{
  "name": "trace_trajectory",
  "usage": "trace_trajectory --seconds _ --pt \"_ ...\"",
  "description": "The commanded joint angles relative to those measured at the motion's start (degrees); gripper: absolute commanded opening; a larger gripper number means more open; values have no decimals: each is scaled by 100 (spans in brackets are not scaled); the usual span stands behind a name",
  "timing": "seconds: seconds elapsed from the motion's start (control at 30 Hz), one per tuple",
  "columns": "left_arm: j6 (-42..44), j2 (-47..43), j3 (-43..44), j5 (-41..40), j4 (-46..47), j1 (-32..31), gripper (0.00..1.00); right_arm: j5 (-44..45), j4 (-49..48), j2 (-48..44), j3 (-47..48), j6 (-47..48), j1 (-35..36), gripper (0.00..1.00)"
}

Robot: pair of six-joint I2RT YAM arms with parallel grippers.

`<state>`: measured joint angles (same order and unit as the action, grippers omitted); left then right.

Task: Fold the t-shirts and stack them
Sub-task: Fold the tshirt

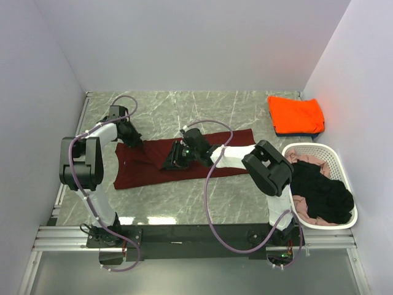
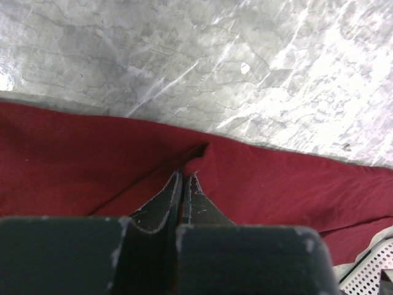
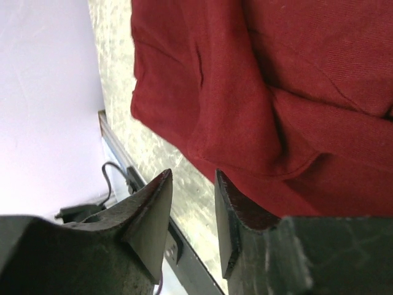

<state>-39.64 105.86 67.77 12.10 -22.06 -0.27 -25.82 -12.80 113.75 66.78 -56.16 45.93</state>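
Observation:
A dark maroon t-shirt (image 1: 147,169) lies spread lengthwise across the middle of the marble table. My left gripper (image 1: 137,145) is at the shirt's far left corner. In the left wrist view it (image 2: 184,176) is shut, pinching a raised fold of the maroon cloth (image 2: 276,178). My right gripper (image 1: 169,163) is over the middle of the shirt. In the right wrist view it (image 3: 192,176) is open and empty, just above the shirt's edge (image 3: 276,92). A folded orange shirt (image 1: 296,114) lies on a dark blue one (image 1: 288,133) at the back right. Black (image 1: 319,190) and pale pink (image 1: 305,160) shirts lie in the basket.
The white perforated basket (image 1: 336,161) stands at the right edge, next to the right arm's elbow; its corner shows in the left wrist view (image 2: 368,270). Grey walls close in the table at the left, back and right. A metal rail (image 1: 184,235) runs along the near edge.

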Motion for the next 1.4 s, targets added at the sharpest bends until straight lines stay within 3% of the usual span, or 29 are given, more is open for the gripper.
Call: trace_trajectory --seconds 0.0,0.33,0.97,1.17,1.37 --pt "70 -338 -9 -76 -8 -26 1 542 -293 -108 -156 -420 135 44" --pt "79 -374 -27 -67 -8 -34 1 1264 -416 -187 -333 -1221 372 50" --pt "9 -391 122 -50 -131 -34 1 1229 -636 217 -78 -1819 425 45" --pt "-18 -339 324 -58 -210 -34 1 1123 -715 270 -69 -1934 417 37" --pt "-62 -233 570 -67 -316 -34 1 1124 -592 182 1 -1829 320 9"
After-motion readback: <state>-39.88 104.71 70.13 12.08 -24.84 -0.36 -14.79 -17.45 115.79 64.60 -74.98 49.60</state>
